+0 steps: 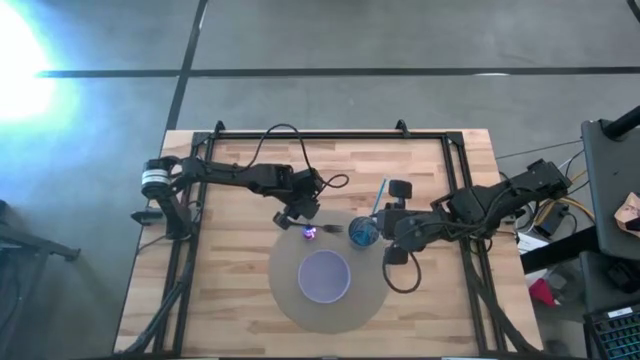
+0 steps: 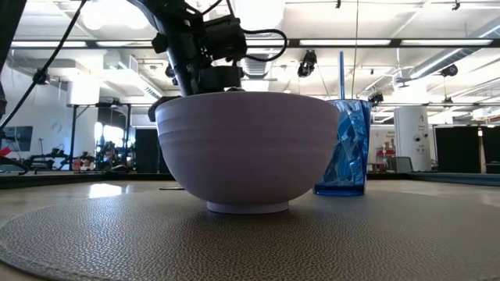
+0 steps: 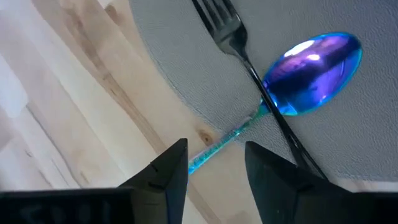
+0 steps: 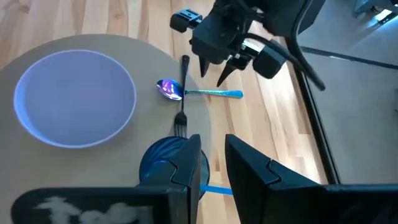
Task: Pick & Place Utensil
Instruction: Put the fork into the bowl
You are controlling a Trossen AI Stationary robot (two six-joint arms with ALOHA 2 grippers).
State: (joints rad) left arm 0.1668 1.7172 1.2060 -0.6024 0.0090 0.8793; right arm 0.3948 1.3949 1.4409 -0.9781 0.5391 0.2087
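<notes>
An iridescent blue-purple spoon [image 3: 314, 71] lies with its bowl on the grey round mat [image 1: 290, 300] and its thin handle [image 3: 214, 146] out on the wood. A dark fork [image 3: 227, 31] lies across the spoon's neck. My left gripper [image 3: 214, 171] is open and hovers just above the spoon, one finger on either side of the handle; the right wrist view shows the left gripper [image 4: 212, 76] clear of the spoon [image 4: 169, 89]. My right gripper [image 4: 214, 165] is open, well above a blue cup [image 4: 163, 163] with a straw. I cannot see it touch the cup.
A pale lilac bowl [image 1: 325, 275] stands in the middle of the mat, near side of the utensils; in the low view the bowl [image 2: 246, 148] hides them. The blue cup [image 2: 344, 148] stands at the mat's right edge. Black frame rails run along the table's edges.
</notes>
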